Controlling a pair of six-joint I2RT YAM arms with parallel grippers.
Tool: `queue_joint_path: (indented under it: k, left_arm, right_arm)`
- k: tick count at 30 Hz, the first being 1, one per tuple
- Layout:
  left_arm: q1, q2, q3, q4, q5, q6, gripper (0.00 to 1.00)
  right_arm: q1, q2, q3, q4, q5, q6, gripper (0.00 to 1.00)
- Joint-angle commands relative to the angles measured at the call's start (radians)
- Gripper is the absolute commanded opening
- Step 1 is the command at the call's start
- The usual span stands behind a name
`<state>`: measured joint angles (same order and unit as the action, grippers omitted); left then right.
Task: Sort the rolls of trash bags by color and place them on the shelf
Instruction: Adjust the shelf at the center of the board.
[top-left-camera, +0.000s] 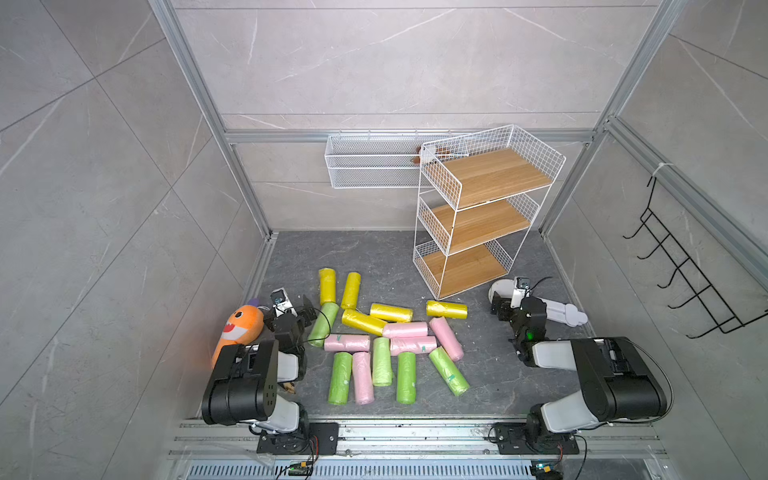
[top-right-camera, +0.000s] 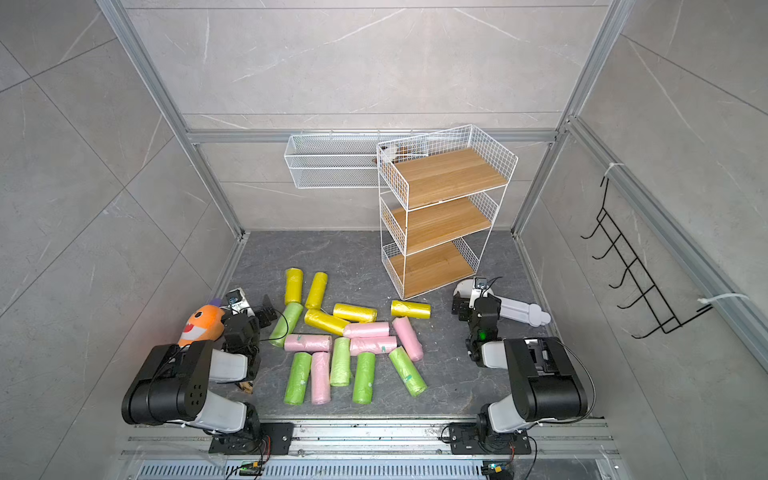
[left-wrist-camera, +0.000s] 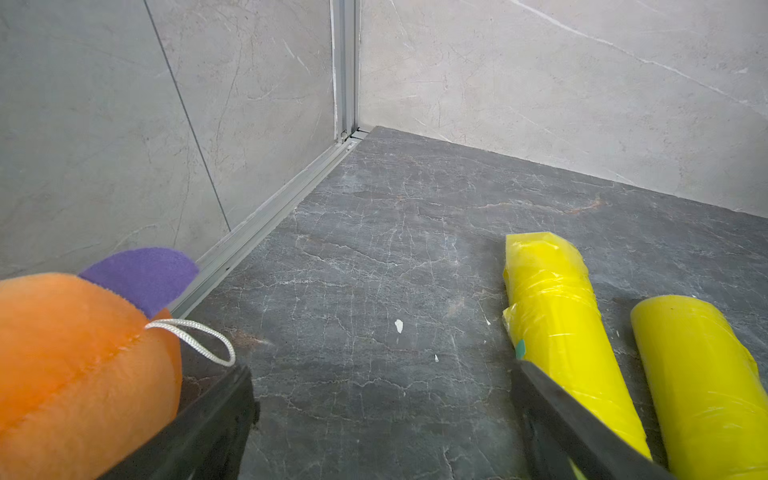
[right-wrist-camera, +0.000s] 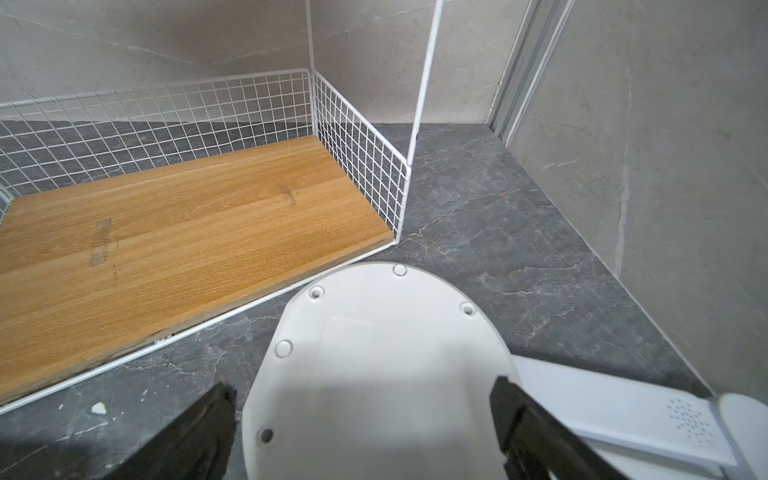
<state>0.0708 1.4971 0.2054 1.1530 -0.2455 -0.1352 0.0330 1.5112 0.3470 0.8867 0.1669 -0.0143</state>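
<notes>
Several rolls of trash bags lie loose in mid-floor in both top views: yellow ones farthest back, pink ones in the middle, lime green ones nearest the arms. The shelf, white wire with three bare wooden tiers, stands at the back right. My left gripper is open and low over bare floor, between the plush toy and a yellow roll, holding nothing. My right gripper is open just in front of the shelf's bottom tier, its fingers astride a white plastic disc.
An orange plush shark lies against the left wall beside my left gripper. The white disc has a long white handle reaching toward the right wall. A low white wire basket hangs on the back wall, a black hook rack on the right wall.
</notes>
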Motion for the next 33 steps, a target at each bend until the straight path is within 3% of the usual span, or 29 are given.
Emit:
queue_joint_path:
  k: [1, 24, 26, 28, 30, 32, 33]
  left_arm:
    - [-0.002, 0.0, 0.007, 0.043, -0.014, -0.016, 0.98]
    - [-0.001, -0.003, 0.009, 0.044, -0.019, -0.019, 0.98]
    - [-0.002, -0.058, 0.045, -0.057, -0.038, -0.024, 0.98]
    - [-0.002, -0.18, 0.12, -0.281, -0.041, -0.032, 0.98]
    - [-0.002, -0.285, 0.19, -0.451, -0.045, -0.145, 0.98]
    - [-0.002, -0.358, 0.221, -0.508, 0.078, -0.228, 0.98]
    - [-0.005, -0.382, 0.233, -0.506, 0.163, -0.261, 0.98]
  right_arm:
    - [0.0, 0.003, 0.011, -0.007, -0.006, 0.014, 1.0]
    - [-0.001, -0.009, -0.002, 0.012, 0.012, 0.021, 1.0]
    - [0.0, -0.067, -0.003, -0.035, 0.021, 0.019, 1.0]
    - [0.012, -0.16, -0.002, -0.112, 0.069, 0.02, 1.0]
    - [0.026, -0.273, 0.003, -0.196, 0.125, 0.03, 1.0]
    - [0.025, -0.398, 0.027, -0.29, 0.11, 0.098, 1.0]
    - [0.025, -0.454, 0.056, -0.348, 0.046, 0.095, 1.0]
